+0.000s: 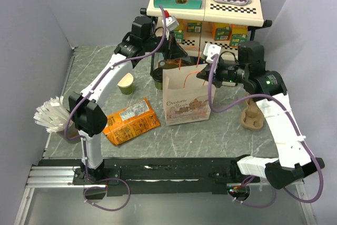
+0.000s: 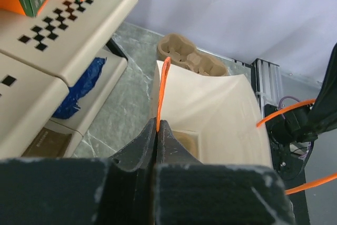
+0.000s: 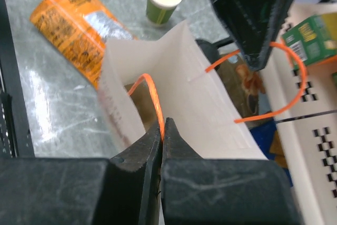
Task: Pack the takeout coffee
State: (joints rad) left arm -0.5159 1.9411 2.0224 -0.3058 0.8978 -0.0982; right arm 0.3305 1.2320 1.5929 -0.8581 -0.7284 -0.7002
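The cream paper bag (image 1: 187, 98) stands upright mid-table with its mouth held apart. My left gripper (image 2: 158, 125) is shut on one thin orange handle (image 2: 163, 85) at the bag's far side (image 1: 176, 59). My right gripper (image 3: 162, 125) is shut on the other orange handle (image 3: 151, 90) at the near right rim (image 1: 202, 75). The takeout coffee (image 1: 158, 81), dark green with a black lid, stands just behind the bag's left edge, partly hidden. The bag's inside (image 2: 210, 114) shows only its folded bottom.
A lidless green cup (image 1: 125, 84) and an orange snack packet (image 1: 130, 120) lie left of the bag. A cardboard cup carrier (image 1: 251, 114) sits to the right. The cream shelf unit (image 1: 205, 6) with boxes stands close behind. A white ruffled object (image 1: 50, 114) is at the far left.
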